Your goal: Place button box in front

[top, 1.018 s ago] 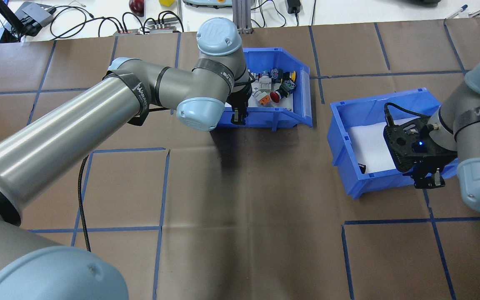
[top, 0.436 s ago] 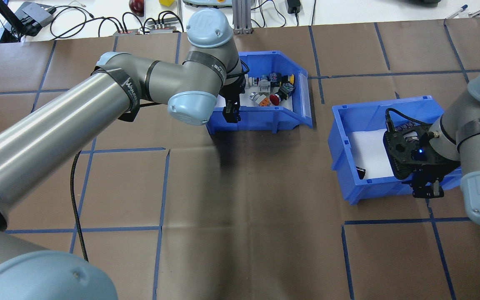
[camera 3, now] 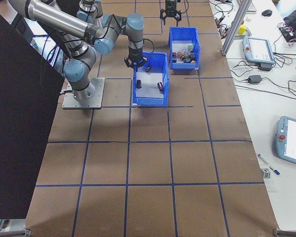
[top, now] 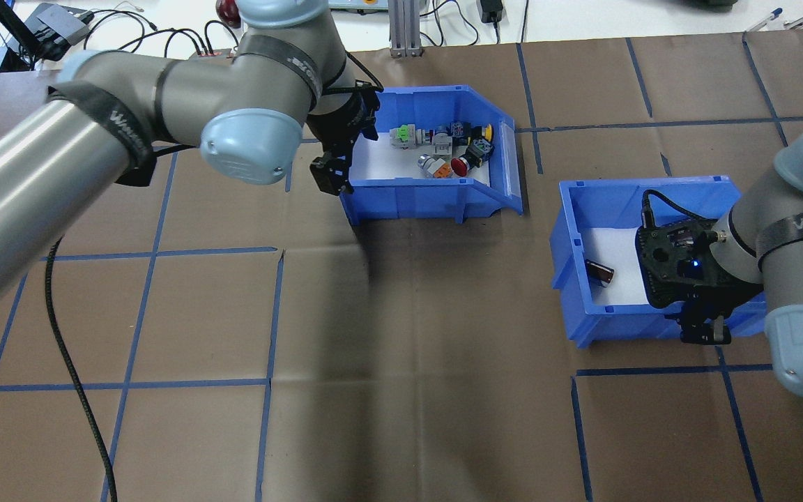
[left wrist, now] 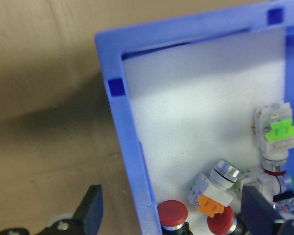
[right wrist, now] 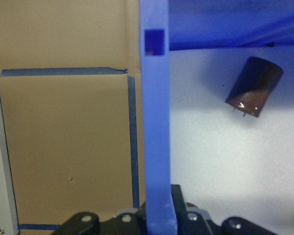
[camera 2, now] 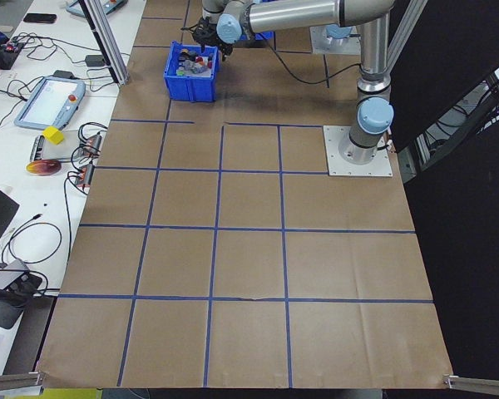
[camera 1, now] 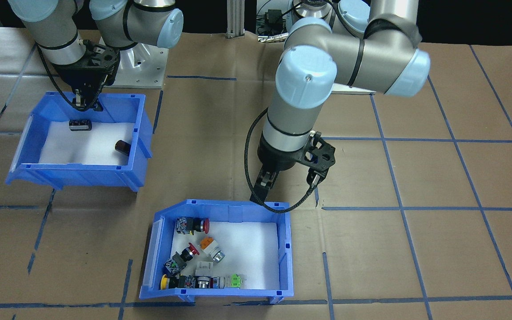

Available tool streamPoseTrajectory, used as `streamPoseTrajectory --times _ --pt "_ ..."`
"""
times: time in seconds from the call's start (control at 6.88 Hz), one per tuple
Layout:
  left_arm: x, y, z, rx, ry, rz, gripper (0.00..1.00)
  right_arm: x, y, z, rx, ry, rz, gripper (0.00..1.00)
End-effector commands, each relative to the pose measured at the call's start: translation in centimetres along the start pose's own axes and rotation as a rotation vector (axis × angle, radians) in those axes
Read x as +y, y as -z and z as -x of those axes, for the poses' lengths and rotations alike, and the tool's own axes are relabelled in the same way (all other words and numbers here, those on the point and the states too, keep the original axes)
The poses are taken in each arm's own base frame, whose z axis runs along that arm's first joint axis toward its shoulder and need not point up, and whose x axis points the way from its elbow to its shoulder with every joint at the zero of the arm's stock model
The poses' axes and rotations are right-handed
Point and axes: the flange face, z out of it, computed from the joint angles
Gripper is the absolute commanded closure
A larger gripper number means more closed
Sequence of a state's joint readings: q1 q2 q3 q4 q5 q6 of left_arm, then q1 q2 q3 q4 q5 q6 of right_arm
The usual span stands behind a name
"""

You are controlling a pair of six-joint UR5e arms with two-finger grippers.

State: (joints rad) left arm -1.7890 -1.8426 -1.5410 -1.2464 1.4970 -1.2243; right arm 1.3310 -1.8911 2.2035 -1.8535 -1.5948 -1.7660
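One arm [top: 81,139] band reads WANJE beside button box [top: 436,192]

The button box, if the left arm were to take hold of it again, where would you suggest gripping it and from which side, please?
Grip the button box by the thin upright back wall, coming straight down from above. One finger goes inside over the white liner, one outside. The left gripper hangs open there; switches crowd the sloped open front.

Bright, even overhead light casts soft arm shadows on the brown paper [top: 387,314]; wrist views look slightly blurred.
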Motion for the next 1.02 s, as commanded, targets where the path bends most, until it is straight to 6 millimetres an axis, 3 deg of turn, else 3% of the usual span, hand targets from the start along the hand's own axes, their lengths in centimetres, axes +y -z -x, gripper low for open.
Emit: streamPoseTrajectory --times 0.0,0.15,0.44,0.73,0.87 --pt "-2.0 6.8 6.4 -0.057 -0.401 0.03 0.01 -1.5 -0.4 1.9 0.012 -0.017 -0.021 0.91" --pt "-2.2 8.5 10.1 -0.067 -0.516 0.042 0.01 -2.6 -0.1 2.4 0.02 -0.005 -0.02 0.91" --pt "-2.8 10.7 15.5 -0.038 -0.9 0.025 0.01 -7.7 -0.3 4.0 0.026 0.008 -0.016 0.91" --pt "-2.5 11.9 18.3 -0.06 -1.117 0.076 0.0 -12.3 0.0 5.6 0.067 -0.002 -0.033 0.91" --pt "-2.8 12.4 18.6 -0.052 -1.225 0.069 0.0 -14.5 -0.4 5.9 0.071 -0.031 -0.051 0.91"
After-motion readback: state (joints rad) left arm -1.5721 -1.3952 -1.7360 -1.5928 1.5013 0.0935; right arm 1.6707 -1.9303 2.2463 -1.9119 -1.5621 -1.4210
